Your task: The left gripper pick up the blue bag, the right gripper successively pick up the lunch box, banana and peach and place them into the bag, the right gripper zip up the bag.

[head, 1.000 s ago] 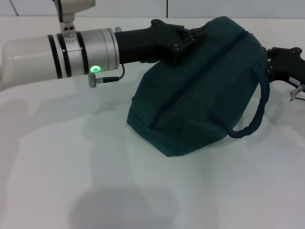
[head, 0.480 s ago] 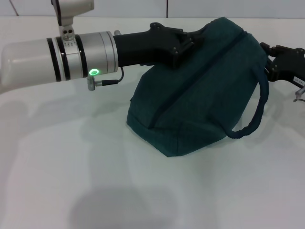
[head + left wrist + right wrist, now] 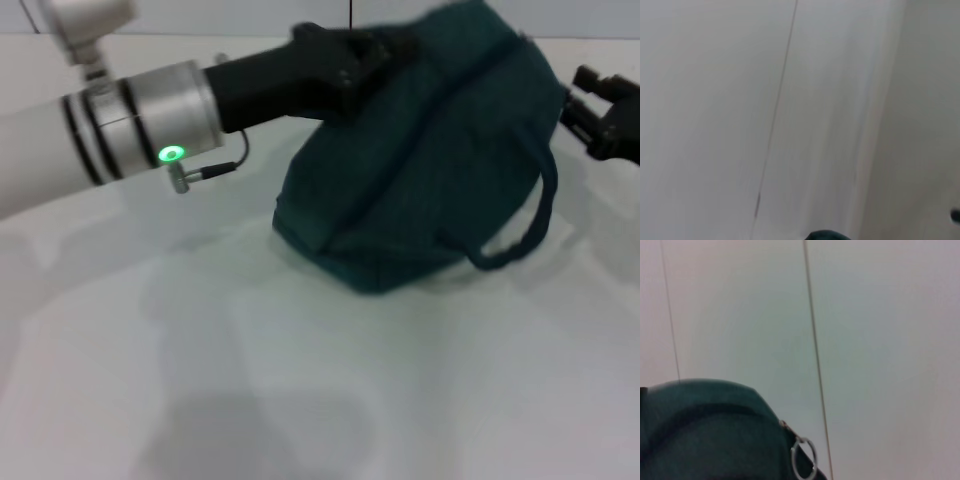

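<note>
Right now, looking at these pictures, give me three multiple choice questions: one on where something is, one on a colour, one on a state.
1. Where is the left gripper?
A. At the top of the bag
B. Flat on the table
C. Under the bag

2. What colour is the light on the left arm's wrist?
A. Red
B. Green
C. Blue

3. How does the bag's zip look?
A. Wide open, lining showing
B. Closed along the visible top
C. Torn off

Answers:
1 A: the head view shows the black claw meeting the upper edge of the blue bag.
2 B: it glows green.
3 B: no lining shows, and the metal ring pull sits at the bag's end. The right gripper is just beside the bag.
</note>
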Motion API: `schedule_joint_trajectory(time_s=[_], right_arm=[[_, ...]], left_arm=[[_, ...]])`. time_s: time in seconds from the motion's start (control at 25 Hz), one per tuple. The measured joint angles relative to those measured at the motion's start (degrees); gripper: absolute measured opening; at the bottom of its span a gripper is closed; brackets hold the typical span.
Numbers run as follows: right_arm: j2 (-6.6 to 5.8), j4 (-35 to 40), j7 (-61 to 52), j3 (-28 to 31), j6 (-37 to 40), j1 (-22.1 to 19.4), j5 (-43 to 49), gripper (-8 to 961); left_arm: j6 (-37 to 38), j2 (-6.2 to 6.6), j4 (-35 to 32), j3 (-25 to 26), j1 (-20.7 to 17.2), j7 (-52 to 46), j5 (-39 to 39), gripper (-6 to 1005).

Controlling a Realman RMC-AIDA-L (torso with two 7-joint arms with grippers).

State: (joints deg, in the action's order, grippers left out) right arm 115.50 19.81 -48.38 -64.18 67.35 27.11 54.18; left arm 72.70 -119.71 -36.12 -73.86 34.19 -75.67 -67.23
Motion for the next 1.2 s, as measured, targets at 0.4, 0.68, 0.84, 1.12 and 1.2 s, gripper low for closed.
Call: schedule_joint_trajectory(time_s=[0.4, 0.68, 0.84, 1.12, 1.2], right_arm=[[-0.74, 5.31, -4.52, 0.83, 8.66, -4.44, -1.52, 457], [-0.83, 10.97, -8.31, 0.29, 18.09, -6.72, 5.56, 680], [-0.95, 13.68, -12.94, 0.28, 24.12, -5.93, 15.08, 744], [-0.31, 13.73, -14.48, 0.28, 28.11, -4.81, 19.55, 748], [-0.29, 13.53, -14.65, 0.21, 28.15, -4.81, 19.57, 748]], left_arm=[[13.58, 0.03, 6.57, 0.24, -6.77, 11.3, 14.83, 136], [18.8, 0.38, 7.23, -0.06, -10.55, 16.95, 12.05, 517], [20.41, 0.29, 7.4, -0.11, -11.78, 20.83, 8.5, 689], [23.95, 0.29, 10.04, 0.18, -12.52, 25.19, 6.1, 773], [23.96, 0.41, 10.82, 0.26, -12.54, 25.38, 6.03, 773]])
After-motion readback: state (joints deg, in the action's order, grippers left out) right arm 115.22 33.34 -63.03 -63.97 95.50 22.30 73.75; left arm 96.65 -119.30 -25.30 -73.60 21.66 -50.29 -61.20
